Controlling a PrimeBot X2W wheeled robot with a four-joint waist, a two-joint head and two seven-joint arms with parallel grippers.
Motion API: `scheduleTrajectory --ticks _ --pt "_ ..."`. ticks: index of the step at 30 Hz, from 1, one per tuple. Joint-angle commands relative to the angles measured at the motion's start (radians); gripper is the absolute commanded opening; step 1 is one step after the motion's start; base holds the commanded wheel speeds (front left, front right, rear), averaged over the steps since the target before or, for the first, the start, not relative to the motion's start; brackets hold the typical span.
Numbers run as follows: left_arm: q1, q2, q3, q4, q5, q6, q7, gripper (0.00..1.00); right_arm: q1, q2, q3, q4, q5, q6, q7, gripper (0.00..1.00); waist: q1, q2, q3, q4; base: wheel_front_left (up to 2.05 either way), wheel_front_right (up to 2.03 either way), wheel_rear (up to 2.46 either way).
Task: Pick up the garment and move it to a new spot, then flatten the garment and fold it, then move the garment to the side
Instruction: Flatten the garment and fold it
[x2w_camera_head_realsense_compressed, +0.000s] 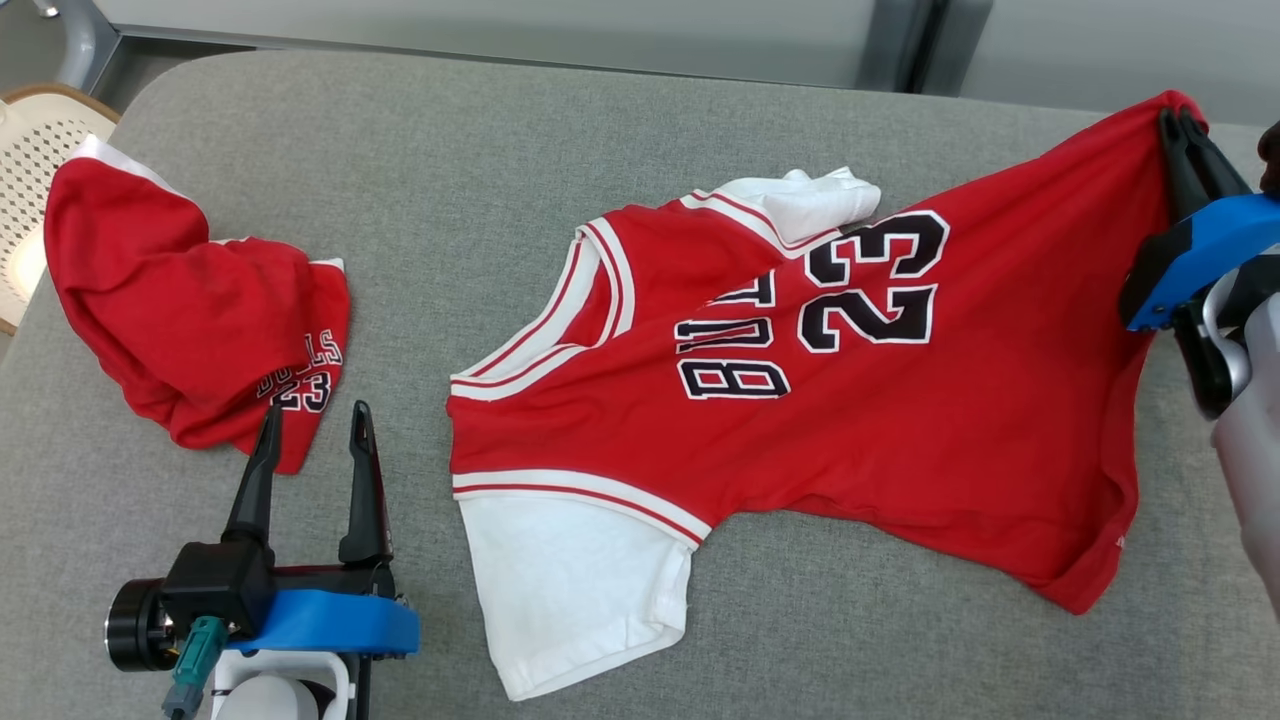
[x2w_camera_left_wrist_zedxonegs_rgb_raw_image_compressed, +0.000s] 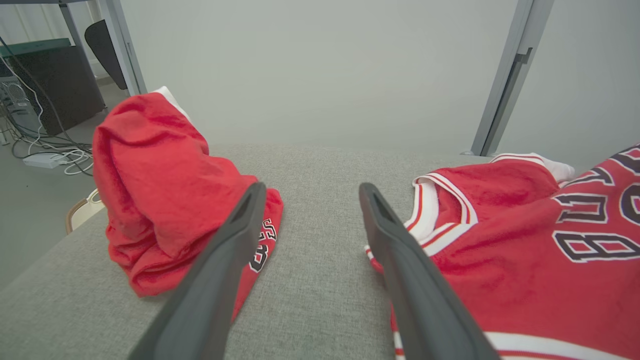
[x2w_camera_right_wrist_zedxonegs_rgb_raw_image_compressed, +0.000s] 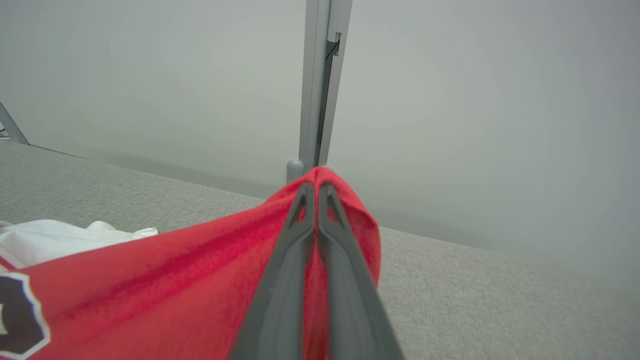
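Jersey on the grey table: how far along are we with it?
Done: little; the jersey lies roughly spread but wrinkled, its far sleeve bunched. In hand: the right gripper is shut on a hem corner, raised off the table. To do: the left gripper is open and empty; flattening, folding and moving aside remain.

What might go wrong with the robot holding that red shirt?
The right gripper pinches just a small corner of the shirt, so it might slip out. The far white sleeve is bunched up and could stay crumpled. The open left gripper sits close to the red shorts and might snag them.
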Motion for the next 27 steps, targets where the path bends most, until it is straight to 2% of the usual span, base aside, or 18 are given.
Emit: scheduleTrajectory --ticks 1,2,7,15,18,19,20,21,27 --pt "-0.012 0.000 0.003 -0.004 -0.006 0.005 0.000 1.00 -0.005 0.013 -0.001 0.020 0.002 0.000 -0.006 0.68 -0.0001 0.0000 0.002 -0.002 0.00 0.00 0.00" --pt "-0.010 0.000 0.004 -0.004 -0.005 0.007 0.000 1.00 0.003 0.017 -0.001 0.032 0.007 0.000 -0.008 1.00 -0.0001 0.0000 0.001 -0.006 0.00 0.00 0.00" --pt "0.001 0.001 0.011 -0.003 0.008 0.006 0.000 1.00 0.058 0.009 0.002 0.011 0.018 0.000 -0.012 1.00 -0.0001 0.0000 -0.014 -0.036 0.00 0.00 0.00" --pt "0.026 0.000 0.043 -0.007 0.031 0.003 0.000 1.00 0.302 -0.014 -0.097 -0.286 0.026 0.000 -0.013 1.00 -0.0001 0.0000 -0.061 -0.103 0.00 0.00 0.00" --pt "0.039 0.000 0.053 -0.008 0.038 -0.001 0.000 1.00 0.411 0.010 -0.146 -0.412 0.012 0.000 -0.012 1.00 -0.0001 0.0000 -0.079 -0.124 0.00 0.00 0.00" --pt "0.039 0.000 0.053 -0.008 0.038 -0.001 0.000 1.00 0.411 0.010 -0.146 -0.412 0.012 0.000 -0.012 1.00 -0.0001 0.0000 -0.079 -0.124 0.00 0.00 0.00" --pt "0.049 0.000 0.060 -0.009 0.041 0.001 0.000 1.00 0.484 0.035 -0.169 -0.493 0.000 0.000 -0.012 1.00 -0.0001 0.0000 -0.090 -0.138 0.00 0.00 0.00" --pt "0.049 0.000 0.060 -0.009 0.041 0.001 0.000 1.00 0.484 0.035 -0.169 -0.493 0.000 0.000 -0.012 1.00 -0.0001 0.0000 -0.090 -0.138 0.00 0.00 0.00" --pt "0.071 0.000 0.076 -0.010 0.047 -0.004 0.000 1.00 0.669 0.121 -0.194 -0.683 -0.041 0.000 -0.013 1.00 -0.0001 0.0000 -0.116 -0.165 0.00 0.00 0.00"
